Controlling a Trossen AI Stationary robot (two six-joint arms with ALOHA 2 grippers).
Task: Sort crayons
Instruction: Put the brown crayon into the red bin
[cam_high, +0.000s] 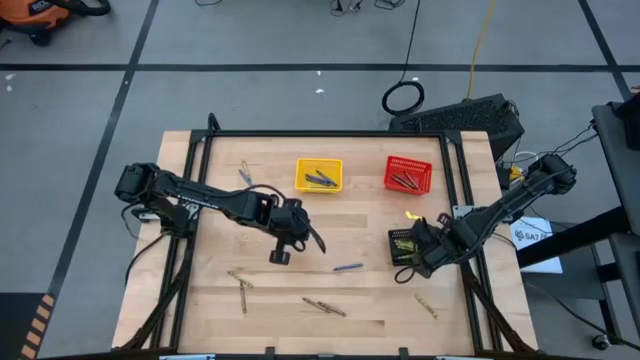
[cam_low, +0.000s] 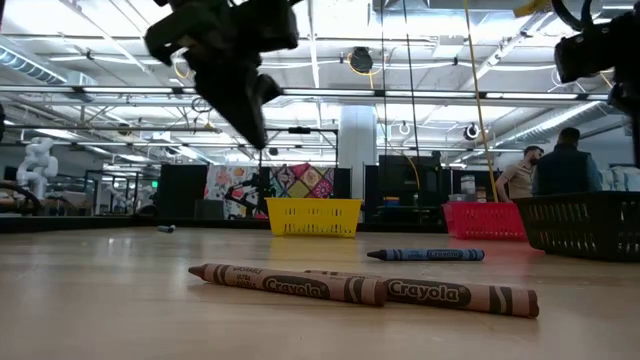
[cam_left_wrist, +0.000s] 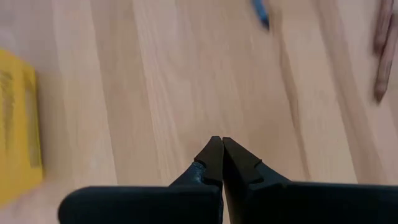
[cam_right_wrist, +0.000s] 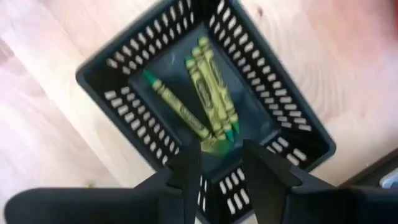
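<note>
Crayons lie scattered on the wooden table (cam_high: 300, 330): a blue one (cam_high: 348, 267), two brown ones (cam_high: 325, 307) near the front, and yellow-olive ones (cam_high: 241, 288) at the front left. My left gripper (cam_left_wrist: 222, 142) hangs shut and empty above bare wood at mid-table, left of the blue crayon (cam_low: 425, 255). My right gripper (cam_right_wrist: 221, 158) stands open above the near rim of the black basket (cam_right_wrist: 112, 93). Several green and yellow-green crayons (cam_right_wrist: 208, 93) lie on that basket's floor. Nothing is between the fingers.
A yellow basket (cam_high: 319, 175) with blue crayons and a red basket (cam_high: 408, 175) with brown crayons stand at the far side. More crayons lie at the far left (cam_high: 247, 175) and front right (cam_high: 427, 305). A black frame (cam_high: 330, 133) borders the table.
</note>
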